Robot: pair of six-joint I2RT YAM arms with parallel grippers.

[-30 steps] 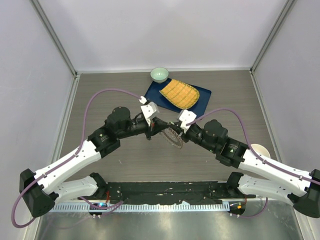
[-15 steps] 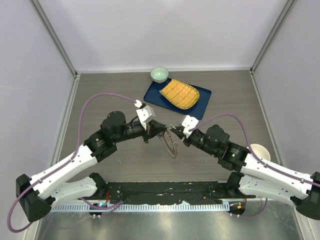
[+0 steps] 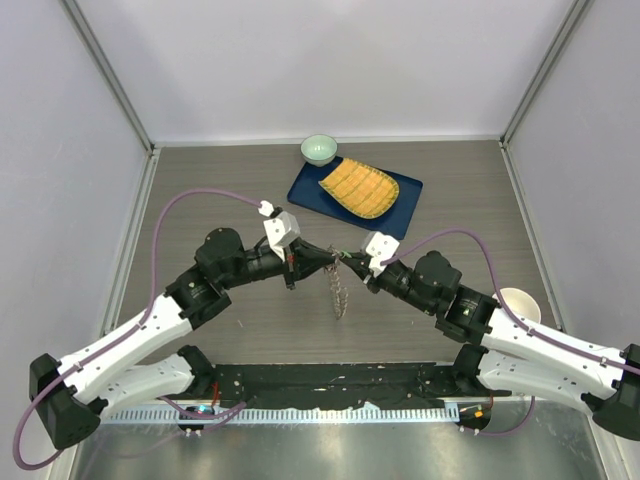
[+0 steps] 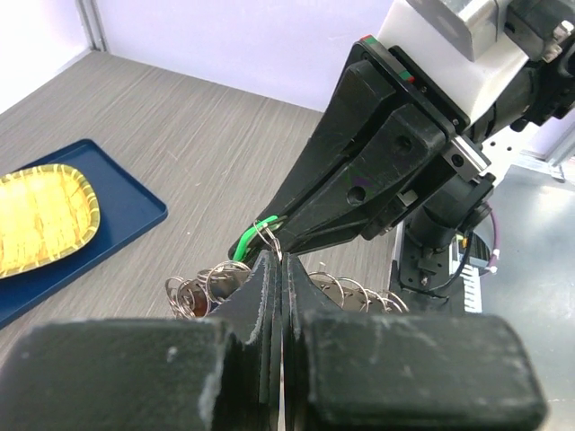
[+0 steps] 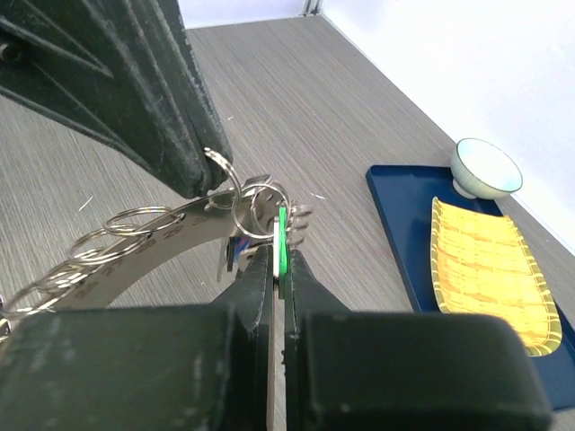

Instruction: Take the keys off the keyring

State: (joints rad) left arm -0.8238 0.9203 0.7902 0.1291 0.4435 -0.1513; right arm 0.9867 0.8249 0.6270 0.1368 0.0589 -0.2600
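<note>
Top external, middle: left jaws pinch the keyring [image 3: 339, 287] steady so right jaws, gripping a green key [image 5: 281, 238], can pull.

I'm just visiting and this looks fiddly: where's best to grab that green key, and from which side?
Probably the green key by its flat head, pinched across the two broad faces, coming from the side away from the keyring. The head is thin and stands edge-up, so a pinch closes flat on it; the right gripper holds it so.
</note>
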